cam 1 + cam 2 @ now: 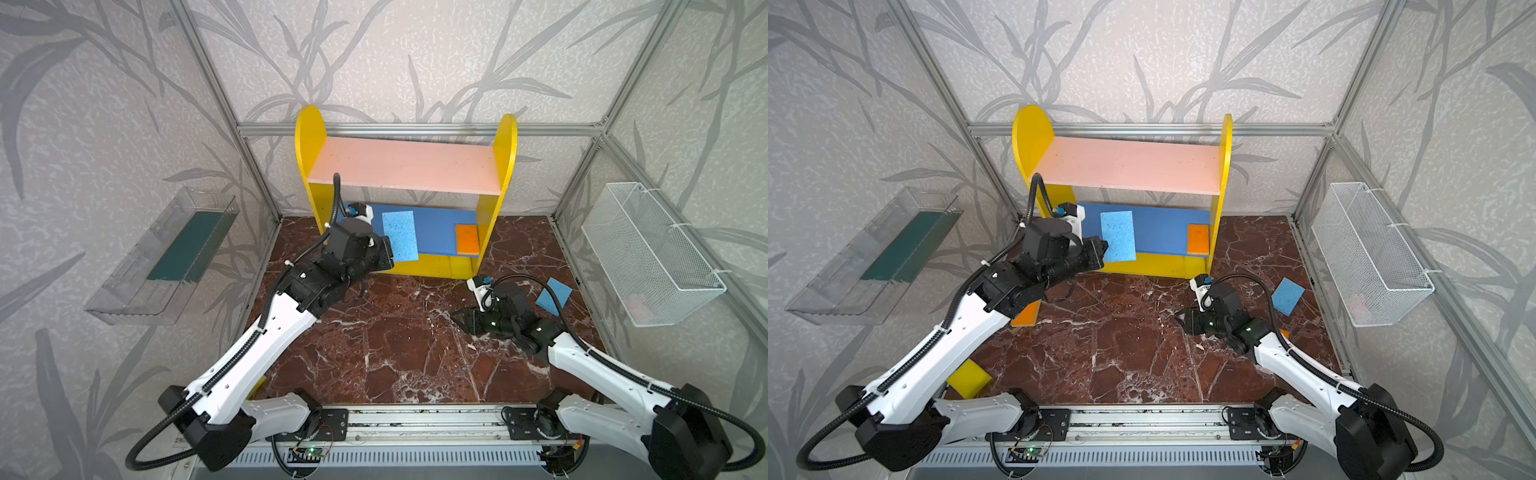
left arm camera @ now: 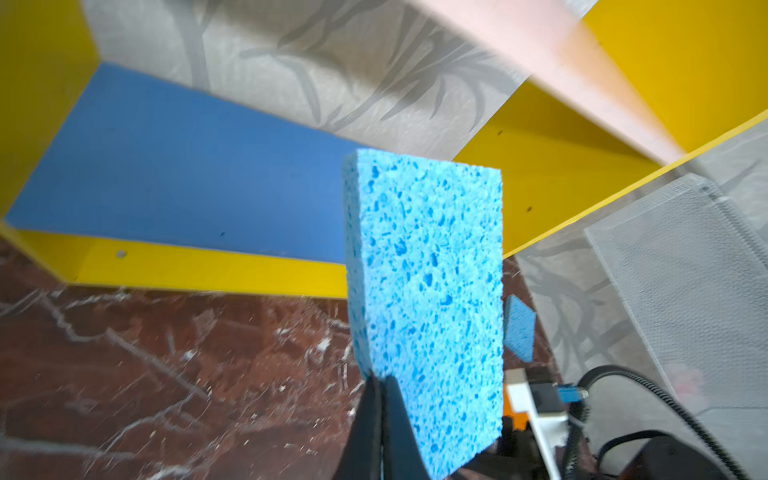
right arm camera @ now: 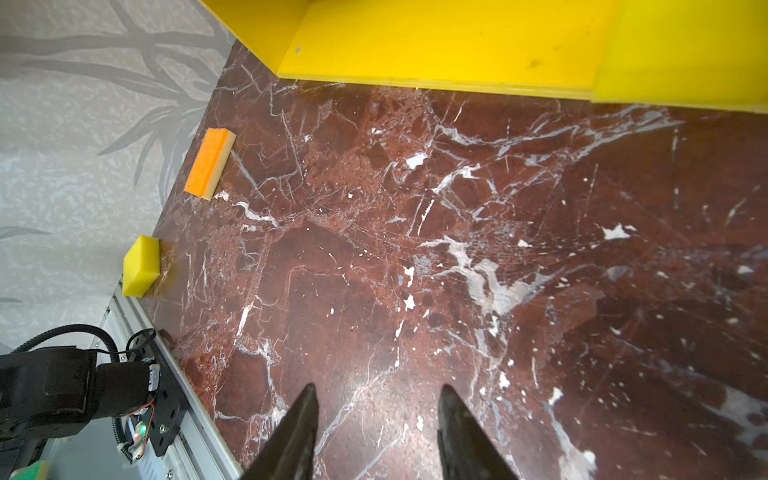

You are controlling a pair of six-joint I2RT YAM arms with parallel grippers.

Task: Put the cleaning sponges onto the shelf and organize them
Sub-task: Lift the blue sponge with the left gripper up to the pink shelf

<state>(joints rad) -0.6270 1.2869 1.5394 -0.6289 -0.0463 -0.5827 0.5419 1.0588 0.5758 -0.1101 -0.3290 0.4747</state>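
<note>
One orange sponge (image 1: 467, 239) sits on the shelf (image 1: 407, 166). Left gripper (image 2: 382, 380) pinches a blue sponge (image 2: 428, 291) at its front; right gripper (image 3: 376, 395) is spread, empty. Other sponges (image 1: 1287, 296) lie off it.

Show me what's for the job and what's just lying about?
Job: yellow shelf, pink and blue boards; light blue porous sponge in left claw; blue floor sponge; orange-faced sponge on shelf; orange-faced floor sponge; yellow foam block.
Lying about: clear plastic wall tray; white wire-mesh basket.
</note>
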